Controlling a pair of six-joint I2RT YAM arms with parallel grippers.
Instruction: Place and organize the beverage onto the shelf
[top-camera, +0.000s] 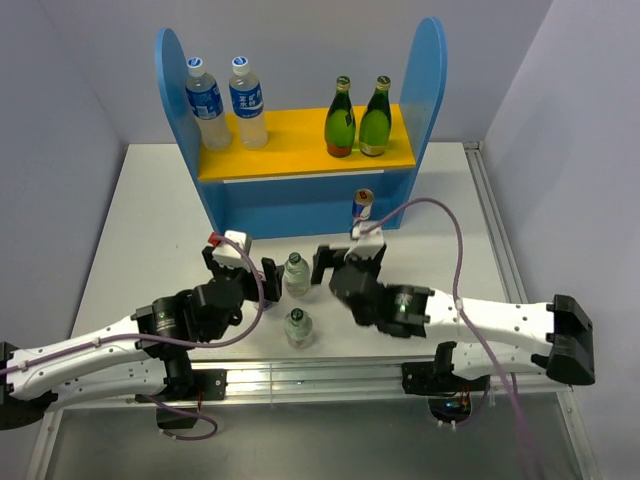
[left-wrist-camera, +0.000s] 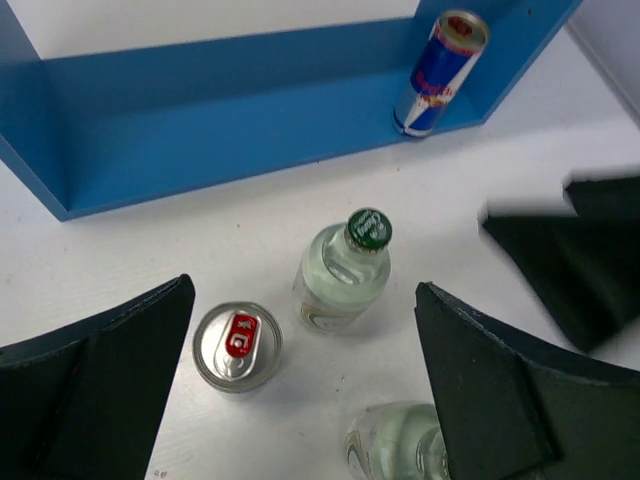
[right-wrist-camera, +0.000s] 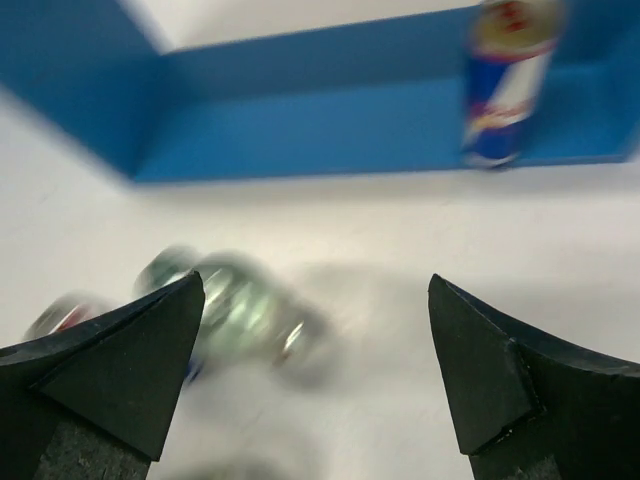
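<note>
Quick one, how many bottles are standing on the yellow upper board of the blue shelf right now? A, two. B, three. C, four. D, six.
C: on the shelf, the yellow board carries the left water bottle, the right water bottle, the left green bottle and the right green bottle.
</note>
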